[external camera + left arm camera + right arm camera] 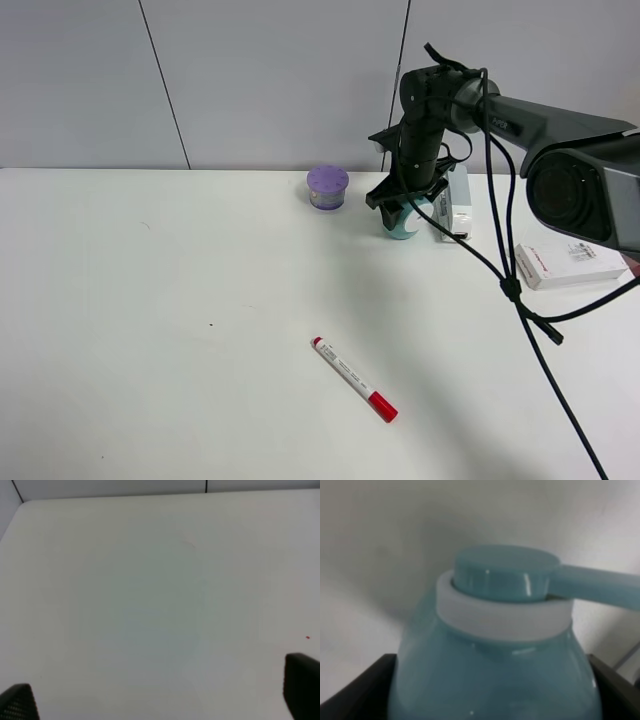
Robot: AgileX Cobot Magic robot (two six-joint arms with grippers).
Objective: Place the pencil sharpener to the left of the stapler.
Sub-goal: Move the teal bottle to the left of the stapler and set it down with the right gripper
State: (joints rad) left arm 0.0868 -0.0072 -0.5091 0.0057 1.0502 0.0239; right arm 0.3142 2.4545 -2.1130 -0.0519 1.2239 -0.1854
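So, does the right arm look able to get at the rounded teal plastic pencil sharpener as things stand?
Likely yes: the right gripper straddles the pencil sharpener, one finger on each side. The narrow white stapler stands close beside it.

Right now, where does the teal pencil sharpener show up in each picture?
Exterior high: pencil sharpener at the far side of the white table, right of centre, beside the stapler, under the right gripper.
Left wrist: not in it.
Right wrist: the sharpener fills the picture, between the fingers.
Shared landmark: that white table, in all three.
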